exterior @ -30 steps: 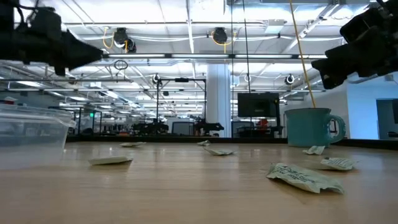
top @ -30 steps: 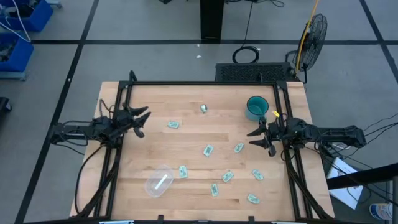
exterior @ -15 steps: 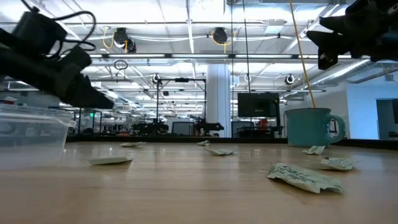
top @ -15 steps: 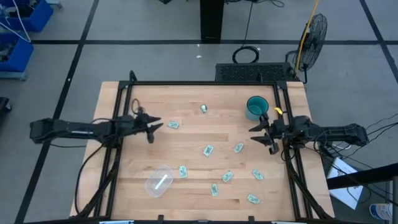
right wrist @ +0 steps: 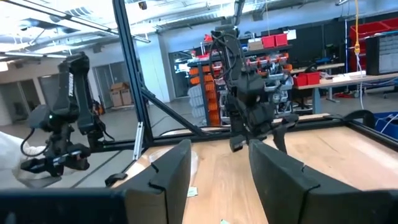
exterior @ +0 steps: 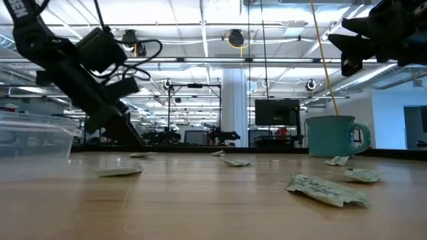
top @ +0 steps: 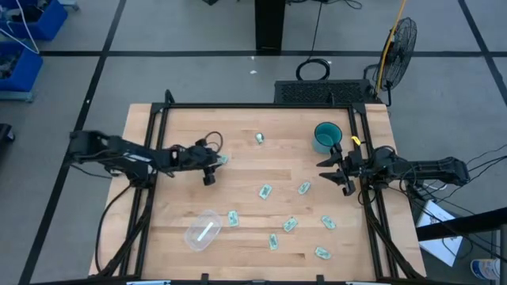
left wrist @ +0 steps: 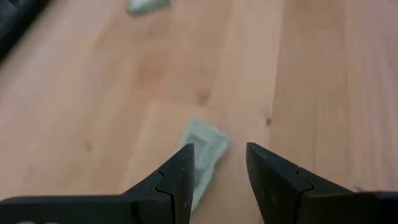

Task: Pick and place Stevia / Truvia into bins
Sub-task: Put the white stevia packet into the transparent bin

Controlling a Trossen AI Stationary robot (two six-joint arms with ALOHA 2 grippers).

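Observation:
Several pale green sachets lie flat on the wooden table (top: 238, 119). My left gripper (left wrist: 217, 167) is open and slants down over the sachet nearest the far left (left wrist: 203, 151). One finger (left wrist: 182, 168) hides that sachet's edge, and I see no touch. In the high view this gripper (top: 212, 163) is next to that sachet (top: 222, 158). The see-through tub (top: 203, 229) stands near the near edge with something pale inside. My right gripper (right wrist: 217, 168) is open and waits above the right edge (top: 339, 170).
A teal mug (top: 326, 136) stands at the far right, close to my right gripper. More sachets lie scattered across the middle (top: 265, 191) and the near right (top: 322, 253). A black frame rail (top: 238, 105) runs along the far edge. Bare wood lies left of the tub.
My left arm has swung from the left edge toward the table's middle. It has tipped down until its open fingers hang just over the far-left sachet. My right gripper has risen a little at the right edge. No sachet has moved.

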